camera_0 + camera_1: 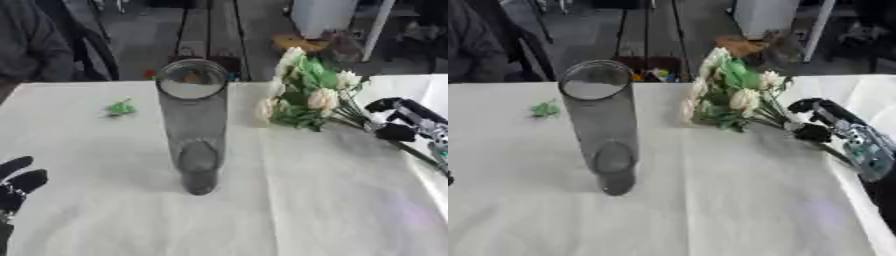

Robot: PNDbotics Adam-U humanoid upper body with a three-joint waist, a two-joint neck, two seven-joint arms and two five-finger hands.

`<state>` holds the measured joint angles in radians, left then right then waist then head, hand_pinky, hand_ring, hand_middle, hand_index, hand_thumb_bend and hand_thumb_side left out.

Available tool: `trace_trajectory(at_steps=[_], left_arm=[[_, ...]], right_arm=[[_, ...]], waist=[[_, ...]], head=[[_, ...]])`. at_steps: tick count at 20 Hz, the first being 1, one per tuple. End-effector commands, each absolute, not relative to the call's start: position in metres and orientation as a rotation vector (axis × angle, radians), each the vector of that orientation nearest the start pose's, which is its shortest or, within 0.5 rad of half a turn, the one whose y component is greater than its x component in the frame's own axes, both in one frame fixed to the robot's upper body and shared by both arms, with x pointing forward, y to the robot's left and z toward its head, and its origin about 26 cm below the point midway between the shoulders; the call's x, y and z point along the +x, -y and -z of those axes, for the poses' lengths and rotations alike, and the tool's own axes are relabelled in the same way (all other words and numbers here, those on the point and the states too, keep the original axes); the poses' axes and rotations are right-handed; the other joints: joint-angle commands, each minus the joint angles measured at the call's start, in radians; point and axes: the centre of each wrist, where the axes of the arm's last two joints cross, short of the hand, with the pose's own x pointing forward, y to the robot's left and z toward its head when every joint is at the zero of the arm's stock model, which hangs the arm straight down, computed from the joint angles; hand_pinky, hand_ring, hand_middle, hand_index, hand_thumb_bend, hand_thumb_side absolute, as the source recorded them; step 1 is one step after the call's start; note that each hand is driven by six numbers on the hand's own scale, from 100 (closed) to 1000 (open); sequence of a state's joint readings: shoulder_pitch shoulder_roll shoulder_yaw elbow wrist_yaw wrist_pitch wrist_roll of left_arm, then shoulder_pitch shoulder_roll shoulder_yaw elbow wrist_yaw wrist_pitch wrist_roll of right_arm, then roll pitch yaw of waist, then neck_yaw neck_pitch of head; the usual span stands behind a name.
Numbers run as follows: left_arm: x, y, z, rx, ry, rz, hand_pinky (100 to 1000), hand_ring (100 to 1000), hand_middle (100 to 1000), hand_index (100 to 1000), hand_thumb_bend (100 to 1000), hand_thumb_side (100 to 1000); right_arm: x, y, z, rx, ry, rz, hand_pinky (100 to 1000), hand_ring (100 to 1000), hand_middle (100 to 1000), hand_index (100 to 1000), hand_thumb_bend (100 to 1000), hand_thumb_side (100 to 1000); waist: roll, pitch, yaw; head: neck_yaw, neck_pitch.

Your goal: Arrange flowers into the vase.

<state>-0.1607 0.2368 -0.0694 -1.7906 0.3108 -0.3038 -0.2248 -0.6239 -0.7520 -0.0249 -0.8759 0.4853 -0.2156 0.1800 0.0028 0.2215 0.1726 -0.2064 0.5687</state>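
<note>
Left eye view shows a white-covered worktop (332,200) with a tall clear vase (193,125) standing upright at the centre, its round mouth toward the top of the frame and its base nearer the bottom. A bunch of cream flowers (306,95) with green leaves sits at the upper right, blooms pointing to the upper left and stems trailing to the lower right, so its long axis runs on a diagonal across that corner. The right robot hand (820,122) comes in from the right edge with its fingers open at the stems, just past the leaves. The blooms rest on the worktop. The left robot hand (17,185) shows at the lower left edge, well apart from the vase, fingers pointing up and relaxed, holding nothing. A small green scrap (121,107) lies on the cloth at the upper left, apart from everything else. Judging from this, the flowers have not yet gone into the vase. The main risk is the tall, narrow vase tipping if the stems or the hand knock its rim while swinging across. The bunch lies nearly flat, so it likely needs turning stems-down before it will enter the mouth; a stray stem could catch the rim and miss.
</note>
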Motion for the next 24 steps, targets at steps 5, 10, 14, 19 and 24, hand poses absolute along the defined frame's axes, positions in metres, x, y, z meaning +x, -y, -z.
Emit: trace_trajectory(at_steps=[5, 10, 14, 19, 24], left_arm=[[0.307, -0.252, -0.107, -0.378, 2.229, 0.327, 858, 789, 812, 840, 890, 619], [0.307, -0.252, -0.108, -0.379, 2.23, 0.329, 858, 789, 812, 840, 890, 619], [0.307, -0.252, -0.108, -0.38, 2.232, 0.33, 858, 790, 812, 840, 889, 619], [0.308, -0.251, -0.109, -0.383, 2.234, 0.333, 858, 790, 813, 840, 888, 620], [0.308, -0.251, -0.109, -0.386, 2.234, 0.336, 858, 791, 813, 841, 887, 620]], right_arm=[[0.39, 0.491, -0.159, -0.925, 1.382, -0.889, 760, 876, 763, 835, 276, 577], [0.389, 0.492, -0.155, -0.92, 1.368, -0.891, 761, 875, 762, 835, 275, 578], [0.389, 0.491, -0.151, -0.915, 1.36, -0.894, 760, 872, 761, 834, 272, 581], [0.389, 0.491, -0.146, -0.908, 1.351, -0.899, 760, 871, 761, 833, 270, 587], [0.389, 0.488, -0.144, -0.903, 1.348, -0.915, 761, 870, 760, 832, 270, 589]], waist=[[-0.002, -0.013, -0.001], [-0.002, -0.011, 0.001], [0.0, -0.009, 0.0], [0.001, -0.007, 0.0], [0.001, -0.006, -0.001]], head=[[0.003, -0.01], [0.005, -0.013], [0.008, -0.013], [0.009, -0.016], [0.009, -0.017]])
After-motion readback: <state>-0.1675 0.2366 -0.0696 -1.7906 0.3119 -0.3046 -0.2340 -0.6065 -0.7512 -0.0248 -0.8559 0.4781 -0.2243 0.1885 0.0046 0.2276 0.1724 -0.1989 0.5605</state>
